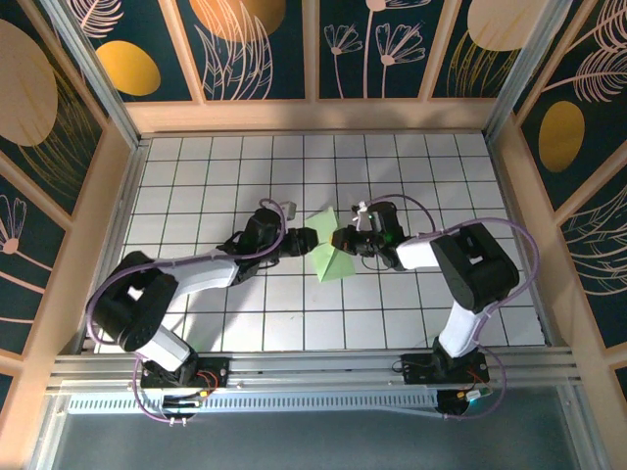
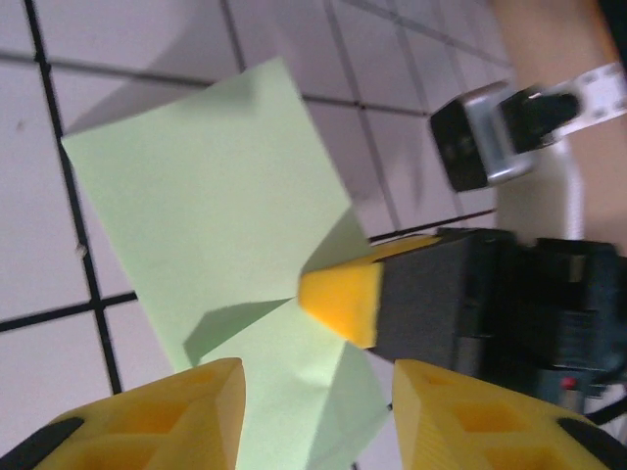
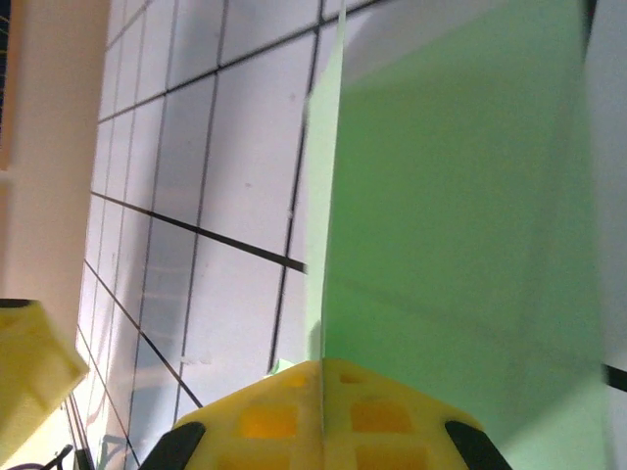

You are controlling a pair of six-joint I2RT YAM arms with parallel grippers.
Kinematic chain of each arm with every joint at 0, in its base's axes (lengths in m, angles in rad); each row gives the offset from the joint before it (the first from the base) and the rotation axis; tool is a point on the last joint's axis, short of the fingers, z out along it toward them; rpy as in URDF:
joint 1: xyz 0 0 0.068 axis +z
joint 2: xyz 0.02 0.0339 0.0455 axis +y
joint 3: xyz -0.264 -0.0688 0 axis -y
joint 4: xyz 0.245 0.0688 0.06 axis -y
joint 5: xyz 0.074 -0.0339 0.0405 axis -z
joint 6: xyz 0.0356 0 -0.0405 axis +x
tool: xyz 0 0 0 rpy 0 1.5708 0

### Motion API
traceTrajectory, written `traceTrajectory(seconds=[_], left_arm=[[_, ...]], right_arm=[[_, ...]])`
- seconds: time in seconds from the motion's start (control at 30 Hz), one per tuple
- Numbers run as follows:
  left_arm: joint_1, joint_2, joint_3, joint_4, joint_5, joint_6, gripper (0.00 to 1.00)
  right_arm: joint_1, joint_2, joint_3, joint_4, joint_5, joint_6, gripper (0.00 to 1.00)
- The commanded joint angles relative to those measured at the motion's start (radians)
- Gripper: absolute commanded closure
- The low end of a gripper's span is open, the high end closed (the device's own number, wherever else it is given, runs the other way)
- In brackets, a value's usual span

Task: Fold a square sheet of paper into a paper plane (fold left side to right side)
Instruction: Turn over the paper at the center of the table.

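R gripper (image 3: 321, 382) clenched on thin, creased green paper (image 2: 206, 196) — L gripper (image 2: 318, 397) fingers apart.

Left gripper (image 2: 315, 380) parted, right gripper (image 3: 321, 376) clamped.

Top camera overhead from behind, looking down on table (image 1: 411, 176); wrist cameras close, both facing paper (image 2: 206, 196), shared by all.

Two white-and-black arms (image 1: 201, 266) with looping lilac cables (image 1: 536, 264); left gripper (image 2: 315, 377) fingers (image 2: 167, 421) yellow, waffle-ribbed.
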Motion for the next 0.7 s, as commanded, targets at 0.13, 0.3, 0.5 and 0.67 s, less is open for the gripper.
traceTrajectory(seconds=[0.13, 0.3, 0.5, 0.67], left_arm=[[0.036, -0.206, -0.040, 0.009, -0.023, -0.049, 0.30], [0.060, -0.341, -0.082, 0.126, 0.013, -0.096, 0.08], [0.065, -0.367, -0.093, 0.420, 0.242, -0.178, 0.01], [0.065, -0.327, -0.069, 0.560, 0.332, -0.238, 0.01]], right_arm=[[-0.076, -0.234, -0.011, 0.073, -0.011, -0.031, 1.00], [-0.144, -0.404, -0.013, 0.100, -0.073, -0.012, 1.00], [-0.193, -0.570, -0.017, 0.180, -0.158, 0.069, 1.00], [-0.194, -0.604, -0.021, 0.354, -0.262, 0.216, 1.00]])
